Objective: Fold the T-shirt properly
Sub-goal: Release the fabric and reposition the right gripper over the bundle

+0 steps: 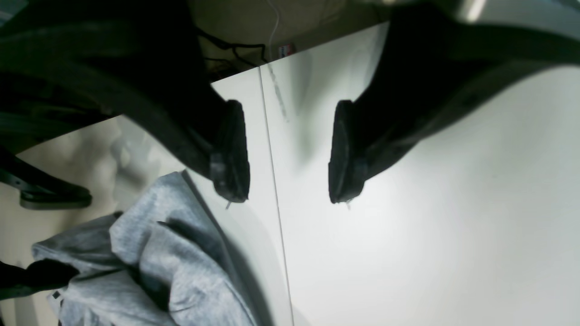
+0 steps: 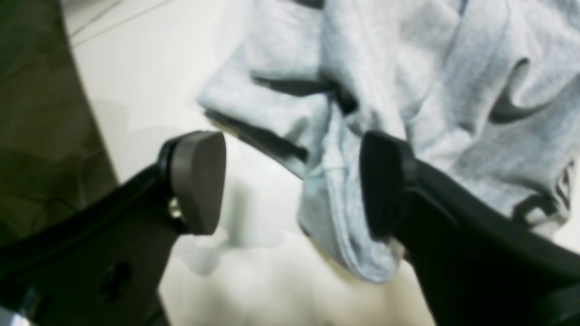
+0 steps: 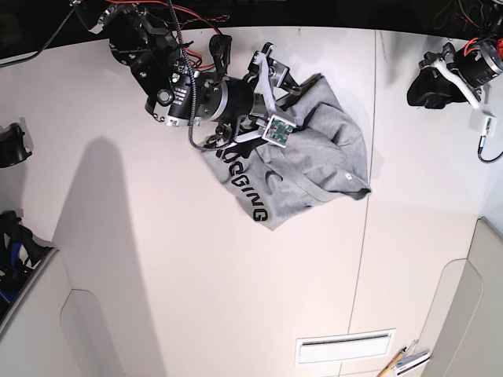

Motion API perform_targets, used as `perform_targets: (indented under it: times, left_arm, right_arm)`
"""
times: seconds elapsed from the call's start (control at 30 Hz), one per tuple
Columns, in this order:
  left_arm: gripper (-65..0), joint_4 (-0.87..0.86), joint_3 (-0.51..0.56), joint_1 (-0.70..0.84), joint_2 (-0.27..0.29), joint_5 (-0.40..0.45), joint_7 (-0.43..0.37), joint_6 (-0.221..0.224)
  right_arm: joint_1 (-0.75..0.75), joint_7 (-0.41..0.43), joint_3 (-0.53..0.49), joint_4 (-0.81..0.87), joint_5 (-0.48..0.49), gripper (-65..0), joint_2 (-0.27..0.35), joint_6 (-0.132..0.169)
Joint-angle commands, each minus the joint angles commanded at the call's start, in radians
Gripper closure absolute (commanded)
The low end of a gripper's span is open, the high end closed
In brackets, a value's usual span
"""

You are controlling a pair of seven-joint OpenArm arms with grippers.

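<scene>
**A:** Right pincer [image 2: 290,181] is wide open, hanging over the T-shirt [image 3: 295,161], which sits crumpled in the upper middle of the base view on the white desk [image 3: 157,275]. Nothing gripped yet.

**B:** And the shirt's a heap, not a flat sheet. Black lettering curls along its lower-left edge, folds piled everywhere. So the step in hand, I'd say, is picking an edge to spread it out first.

**A:** Agreed. From the right wrist view, a hanging fold of grey cloth lies between the two pads, closer to the pad on the right of the frame, partly behind it. I can't tell whether it's touching.

**B:** To do it well, I'd want that pincer to close on a single layer near a hem or sleeve, not a bunch. Grab a wad and the shirt lifts as a lump.

**A:** Left pincer [image 1: 289,154]?

**B:** Also open, holding nothing. In its own view there's only bare desk between the fingers, with the shirt down in the lower left of the frame, well apart. In the base view that arm is parked at the upper right corner.

**A:** So it would need to come across before any two-handed spread.
</scene>
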Motion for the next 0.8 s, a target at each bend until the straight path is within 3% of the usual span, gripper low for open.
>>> perform_targets:
  times: [0.13, 0.43, 0.47, 0.57, 0.6, 0.8]
  left_arm:
    - [-31.9, 0.000, 0.000, 0.000, 0.000, -0.018, 0.000, 0.000]
    - [-31.9, 0.000, 0.000, 0.000, 0.000, -0.018, 0.000, 0.000]
    - [-31.9, 0.000, 0.000, 0.000, 0.000, -0.018, 0.000, 0.000]
    - [-31.9, 0.000, 0.000, 0.000, 0.000, -0.018, 0.000, 0.000]
    - [-31.9, 0.000, 0.000, 0.000, 0.000, -0.018, 0.000, 0.000]
    - [-31.9, 0.000, 0.000, 0.000, 0.000, -0.018, 0.000, 0.000]
  right_arm:
    - [0.006, 0.025, 0.000, -0.001, 0.000, -45.1, 0.000, -0.026]
    - [0.035, 0.020, 0.000, -0.090, -0.021, -43.5, 0.000, -0.026]
    - [0.035, 0.013, 0.000, -0.103, -0.014, -38.2, 0.000, -0.026]
    - [0.032, 0.000, 0.000, -0.108, 0.009, -13.2, 0.000, -0.026]
    - [0.032, -0.001, 0.000, -0.108, 0.017, -8.2, 0.000, -0.026]
    - [0.032, -0.002, 0.000, -0.097, 0.026, -6.3, -0.006, -0.026]
